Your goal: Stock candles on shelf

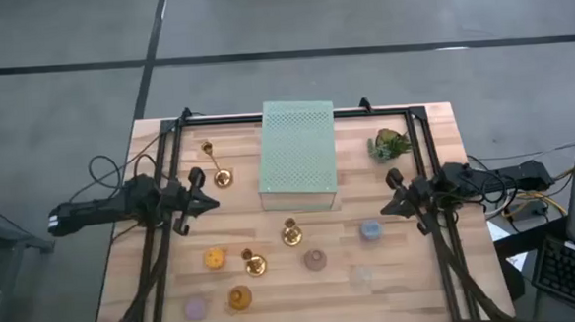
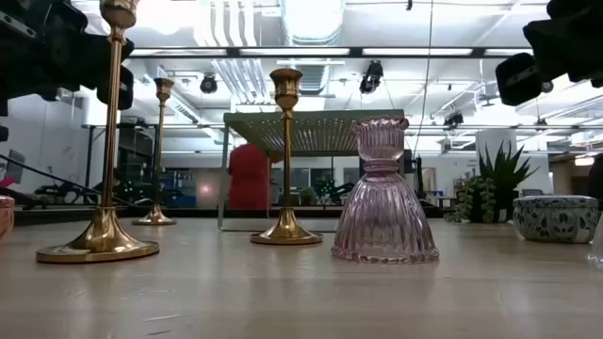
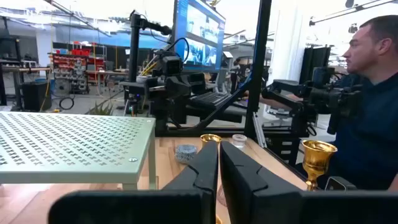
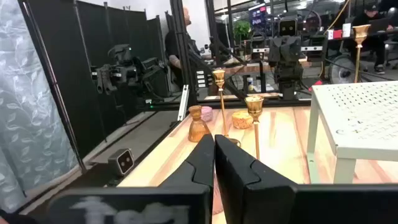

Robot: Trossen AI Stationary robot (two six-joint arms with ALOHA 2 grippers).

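The mint-green perforated shelf (image 1: pixel 297 156) stands on its legs at the table's far middle. The candles stand on the wood in front of it: orange (image 1: pixel 214 258), amber (image 1: pixel 240 299), lilac (image 1: pixel 195 308), mauve-pink (image 1: pixel 315 260), clear (image 1: pixel 360 273) and pale blue (image 1: pixel 371 230). The mauve-pink one shows close up in the low view (image 2: pixel 384 198). My left gripper (image 1: pixel 209 201) hovers left of the shelf, shut and empty; it also shows in its wrist view (image 3: pixel 219 168). My right gripper (image 1: pixel 390 204) hovers right of the shelf, shut and empty; it shows in its wrist view too (image 4: pixel 214 162).
Three brass candlesticks (image 1: pixel 219 174) (image 1: pixel 291 233) (image 1: pixel 254 264) stand among the candles. A small green plant (image 1: pixel 389 143) stands at the far right. A black metal frame (image 1: pixel 418 115) runs round the table. A person (image 3: pixel 373 93) is beyond the table's near side.
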